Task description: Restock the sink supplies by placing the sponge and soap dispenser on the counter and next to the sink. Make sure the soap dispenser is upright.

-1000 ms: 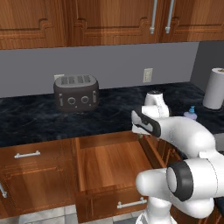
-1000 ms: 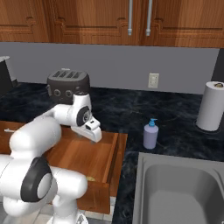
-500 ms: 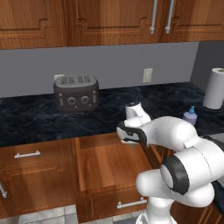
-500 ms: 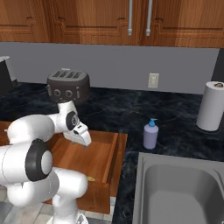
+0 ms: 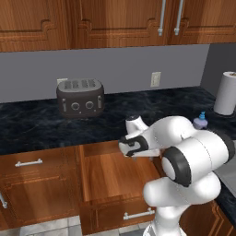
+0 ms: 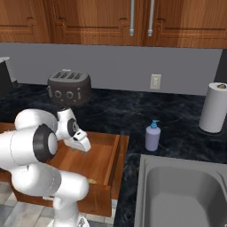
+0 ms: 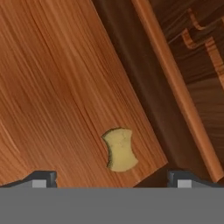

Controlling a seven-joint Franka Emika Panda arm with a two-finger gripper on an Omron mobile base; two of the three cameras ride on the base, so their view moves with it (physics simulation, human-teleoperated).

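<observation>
Plainly, no brand, label or writing can be read on anything. The tool (image 7: pixel 109 177) hangs over an open wooden drawer (image 6: pixel 104 162), its two finger tips (image 7: pixel 41 178) standing wide apart with nothing between them. In the hand view the sponge (image 7: pixel 119 149), a small yellow piece with pinched sides, lies on the drawer floor just above the gap between the tips, near the drawer's dark side wall.

In the right base view the soap dispenser (image 6: pixel 153 135) stands upright on the black worktop (image 6: pixel 115 113) at centre right of the frame, just above the upper left corner of the sink (image 6: pixel 146 190). A white paper towel roll (image 6: pixel 213 107) stands upright at the right edge, a dark toaster (image 6: pixel 69 87) at the upper left against the grey wall. In the left base view the soap dispenser (image 5: pixel 200 121) peeks out behind the arm at the right.
</observation>
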